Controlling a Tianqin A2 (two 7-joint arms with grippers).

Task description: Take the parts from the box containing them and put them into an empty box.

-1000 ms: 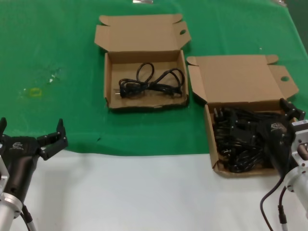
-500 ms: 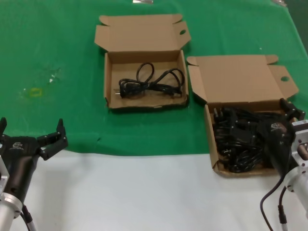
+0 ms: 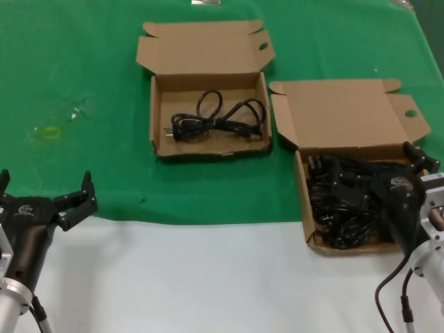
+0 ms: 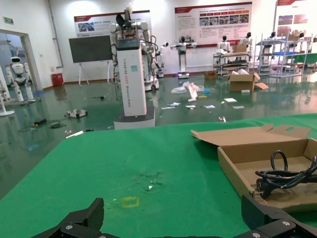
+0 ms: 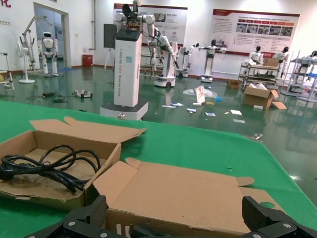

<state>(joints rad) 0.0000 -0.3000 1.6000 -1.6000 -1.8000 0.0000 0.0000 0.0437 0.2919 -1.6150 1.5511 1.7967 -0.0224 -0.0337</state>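
The box containing the parts (image 3: 302, 201) lies at the right with its lid (image 5: 188, 191) folded back. It holds a tangled heap of several black power cords (image 3: 343, 205). The other carton (image 3: 208, 152) lies farther back at the middle and holds a single looped black cord (image 3: 218, 118); that carton (image 5: 29, 144) and its cord (image 5: 47, 166) also show in the right wrist view. My right gripper (image 3: 378, 173) is open and empty, low over the heap, facing the lid. My left gripper (image 3: 45, 180) is open and empty at the near left, over the cloth's front edge.
A green cloth (image 3: 83, 62) covers the far part of the table, with a small yellow mark (image 3: 50, 132) at the left. Bare white tabletop (image 3: 208, 277) runs along the front. The middle carton (image 4: 237, 166) and its cord (image 4: 285, 176) show in the left wrist view.
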